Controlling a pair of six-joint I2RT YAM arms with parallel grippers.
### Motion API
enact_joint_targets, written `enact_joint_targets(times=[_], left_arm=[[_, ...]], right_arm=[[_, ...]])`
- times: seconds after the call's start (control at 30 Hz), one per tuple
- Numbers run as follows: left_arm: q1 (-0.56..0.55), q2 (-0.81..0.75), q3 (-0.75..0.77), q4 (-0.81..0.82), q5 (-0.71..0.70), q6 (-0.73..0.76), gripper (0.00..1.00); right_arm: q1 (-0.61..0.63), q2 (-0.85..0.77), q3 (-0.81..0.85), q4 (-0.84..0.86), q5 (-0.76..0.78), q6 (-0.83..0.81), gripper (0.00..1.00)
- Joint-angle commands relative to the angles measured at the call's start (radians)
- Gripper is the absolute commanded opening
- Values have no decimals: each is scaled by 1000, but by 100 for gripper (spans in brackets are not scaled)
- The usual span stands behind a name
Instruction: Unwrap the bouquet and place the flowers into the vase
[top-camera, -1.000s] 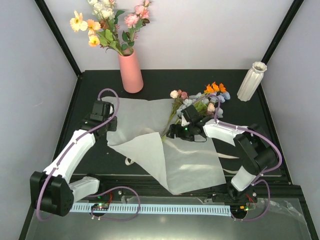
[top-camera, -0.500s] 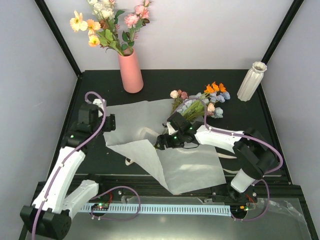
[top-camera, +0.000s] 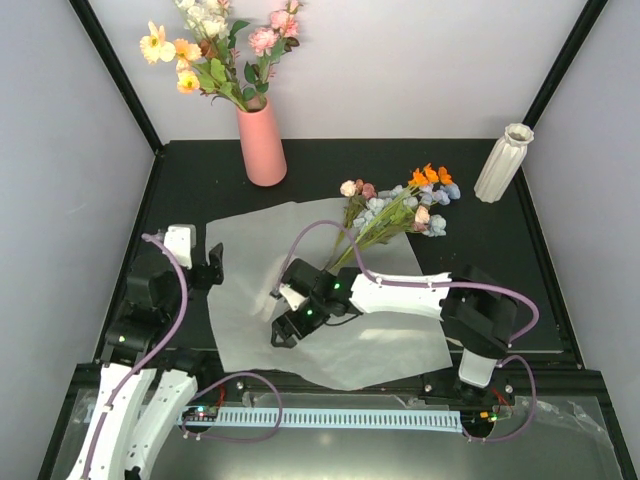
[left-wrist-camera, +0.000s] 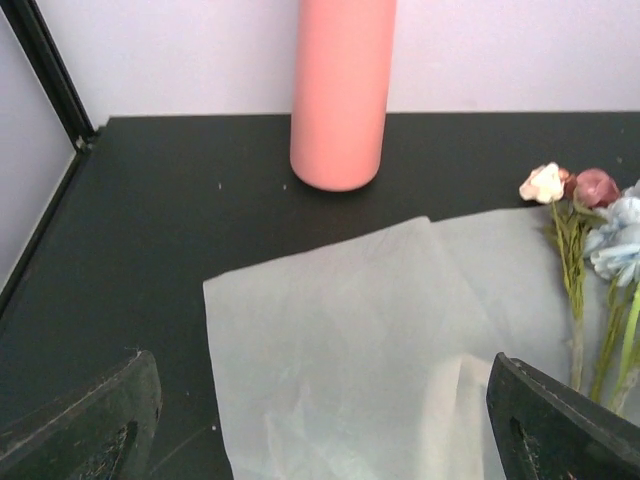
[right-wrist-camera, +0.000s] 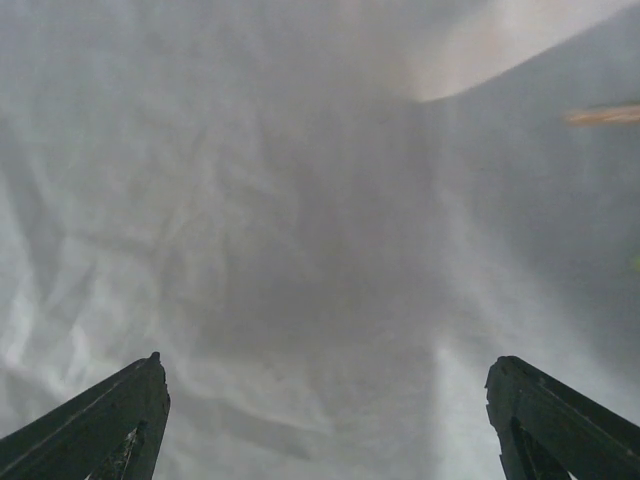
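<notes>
The bouquet lies unwrapped: its white paper (top-camera: 300, 290) is spread flat on the black table. The flowers (top-camera: 395, 210), with orange, blue, pink and cream heads, rest at the paper's far right corner. In the left wrist view the flowers (left-wrist-camera: 580, 230) are at the right edge of the paper (left-wrist-camera: 350, 340). The white ribbed vase (top-camera: 503, 162) stands upright at the far right, apart from both arms. My left gripper (top-camera: 207, 266) (left-wrist-camera: 325, 440) hangs open by the paper's left edge, holding nothing. My right gripper (top-camera: 282, 322) (right-wrist-camera: 330, 430) is open low over the paper (right-wrist-camera: 300, 200), empty.
A salmon-pink vase (top-camera: 262, 140) (left-wrist-camera: 340, 90) with yellow, pink and white flowers stands at the far left-centre. Black frame posts (top-camera: 115, 75) and pale walls close in the table on the sides and back.
The left gripper opened, let go of the paper and rose by its left edge. The folded flap now lies flat. The right arm swept left across the paper.
</notes>
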Motion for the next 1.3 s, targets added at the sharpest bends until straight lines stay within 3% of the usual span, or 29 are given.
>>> enact_joint_targets(times=[0.0, 0.37, 0.57, 0.93, 1.27], left_arm=[[7, -41, -12, 36, 11, 11, 91], [7, -37, -16, 40, 49, 14, 91], [7, -22, -19, 46, 74, 16, 91], [7, 18, -1, 78, 267, 57, 88], [-12, 239, 97, 69, 457, 57, 82]], right_arm=[[60, 29, 23, 11, -63, -11, 88], [76, 163, 13, 80, -63, 86, 86], [75, 160, 18, 54, -40, 75, 86], [71, -137, 85, -132, 207, 31, 86], [-65, -423, -64, -170, 539, 105, 92]])
